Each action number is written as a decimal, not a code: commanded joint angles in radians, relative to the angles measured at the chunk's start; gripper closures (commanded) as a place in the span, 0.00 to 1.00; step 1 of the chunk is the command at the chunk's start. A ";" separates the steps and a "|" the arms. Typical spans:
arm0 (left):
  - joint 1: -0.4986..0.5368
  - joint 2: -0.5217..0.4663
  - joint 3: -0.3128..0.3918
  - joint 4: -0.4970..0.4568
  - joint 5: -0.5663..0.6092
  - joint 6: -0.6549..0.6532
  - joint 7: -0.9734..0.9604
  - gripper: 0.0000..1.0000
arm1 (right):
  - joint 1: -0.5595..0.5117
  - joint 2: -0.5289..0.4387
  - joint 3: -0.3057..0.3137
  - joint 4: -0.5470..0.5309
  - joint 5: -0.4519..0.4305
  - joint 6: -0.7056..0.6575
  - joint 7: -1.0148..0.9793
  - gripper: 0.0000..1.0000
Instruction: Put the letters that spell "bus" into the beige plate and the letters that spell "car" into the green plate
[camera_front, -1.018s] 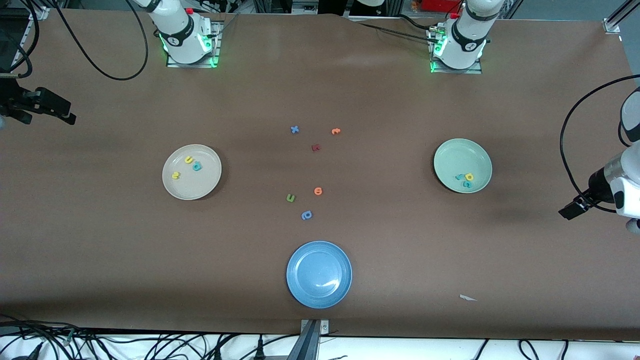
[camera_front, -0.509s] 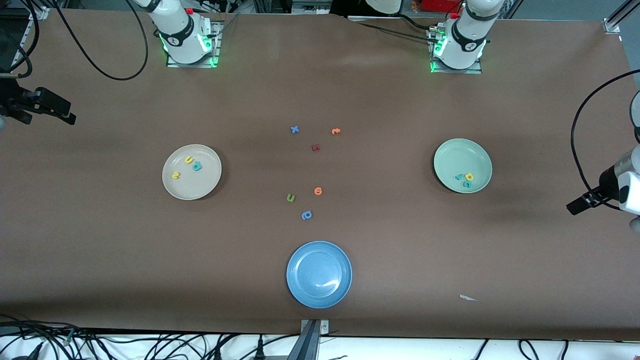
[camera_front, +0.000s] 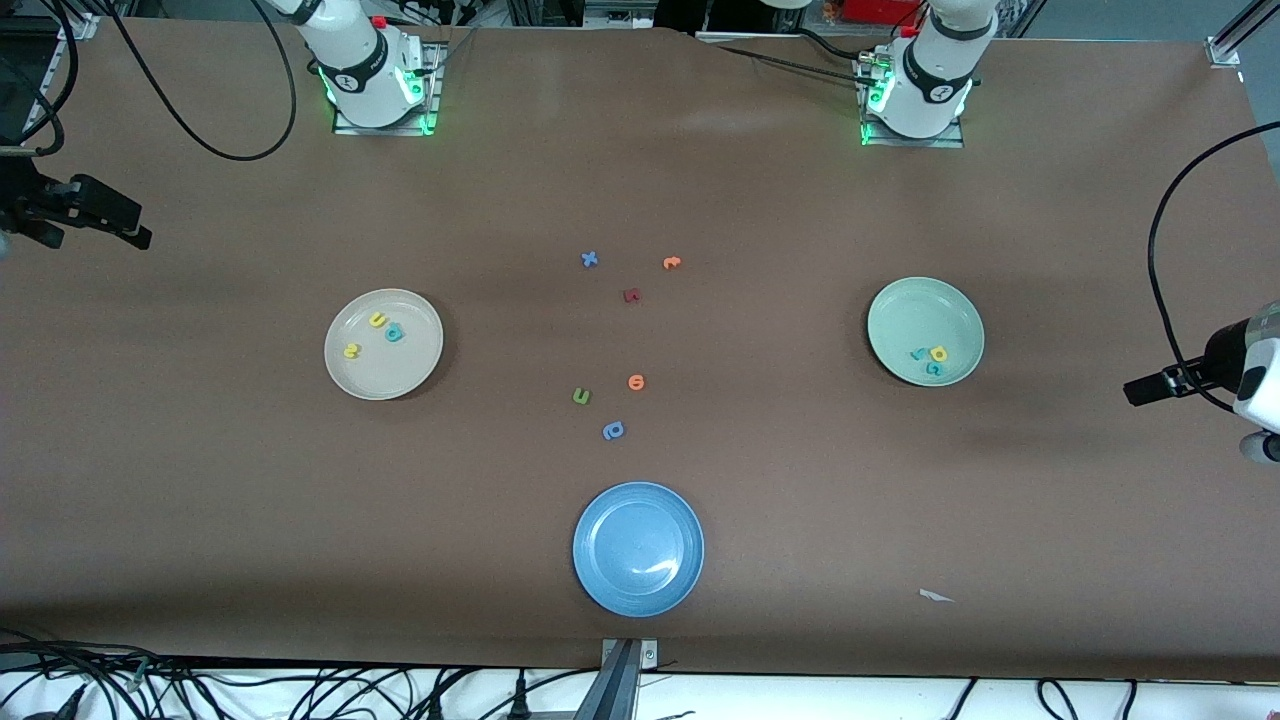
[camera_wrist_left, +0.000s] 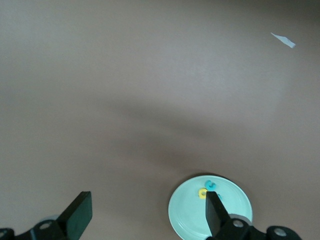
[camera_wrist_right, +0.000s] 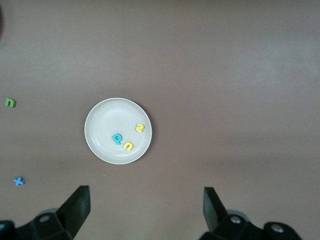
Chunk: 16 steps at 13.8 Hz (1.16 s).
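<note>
The beige plate (camera_front: 400, 375) (camera_wrist_right: 100, 130) holds a yellow u (camera_front: 377, 320), a teal b (camera_front: 394, 333) and a yellow s (camera_front: 351, 351). In the green plate (camera_front: 915, 310) (camera_wrist_left: 187, 215) lie a teal c (camera_wrist_left: 210, 185) and a yellow a (camera_wrist_left: 202, 193); the r is mostly hidden by a finger. My left gripper (camera_front: 1150, 388) (camera_wrist_left: 147, 200) hangs open and empty high over the table edge at the left arm's end. My right gripper (camera_front: 140, 228) (camera_wrist_right: 145, 197) waits open and empty high over the right arm's end.
A blue plate (camera_front: 638, 548) sits near the front camera. Loose letters lie mid-table: blue x (camera_front: 590, 259), orange (camera_front: 671, 263), dark red (camera_front: 631, 295), orange (camera_front: 636, 381), green (camera_front: 581, 396), blue (camera_front: 613, 430). A white scrap (camera_front: 935, 596) lies nearer the camera than the green plate.
My left gripper has drawn away from the green plate toward the table edge and levelled out. The right arm and all letters are unmoved.
</note>
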<state>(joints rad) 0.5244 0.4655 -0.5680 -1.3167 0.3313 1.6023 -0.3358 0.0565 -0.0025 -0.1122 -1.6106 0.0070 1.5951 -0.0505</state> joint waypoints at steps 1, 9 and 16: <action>-0.192 -0.099 0.271 -0.012 -0.176 -0.027 0.108 0.00 | 0.002 -0.010 -0.004 0.004 0.014 -0.014 0.003 0.00; -0.415 -0.228 0.525 -0.127 -0.308 -0.044 0.175 0.00 | 0.002 -0.010 -0.006 0.004 0.014 -0.014 0.003 0.00; -0.465 -0.387 0.588 -0.381 -0.376 0.102 0.224 0.00 | 0.002 -0.010 -0.006 0.004 0.014 -0.014 0.003 0.00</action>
<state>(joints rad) 0.0732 0.1631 0.0006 -1.5680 -0.0156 1.6260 -0.1439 0.0565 -0.0025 -0.1134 -1.6105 0.0070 1.5951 -0.0504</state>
